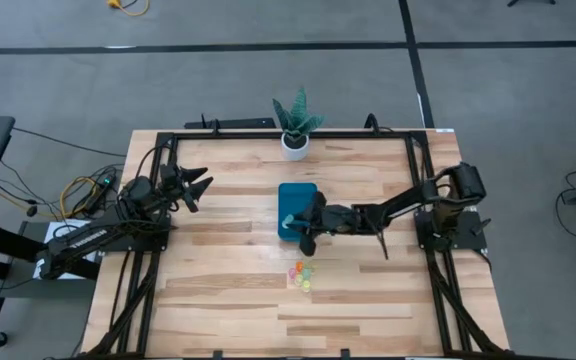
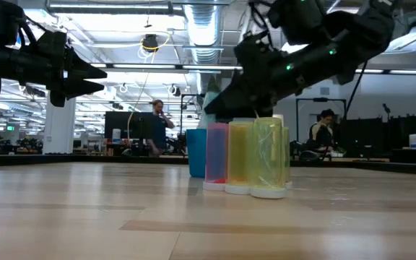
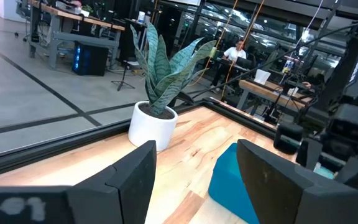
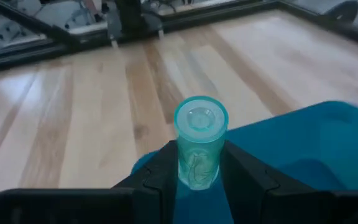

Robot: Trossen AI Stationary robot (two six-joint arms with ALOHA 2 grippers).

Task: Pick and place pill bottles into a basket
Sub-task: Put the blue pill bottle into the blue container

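Surface: pale wood planks inside a black frame, grey floor around it. Room behind, seen from the low view: open lab with ceiling lights, desks, and 2 people at the back. Potted plant in a white pot stands at the far edge.

You have the right pincer clamped on a teal-green pill bottle, translucent with a round cap, held upright over the basket. Basket is teal-blue, rectangular with rounded corners, sitting mid-surface just in front of the plant.

Remaining pill bottles stand in a tight cluster near the basket, towards the front edge; pink, yellow and green ones are visible.

Your left pincer waits at the left side, fingers spread wide, holding nothing.
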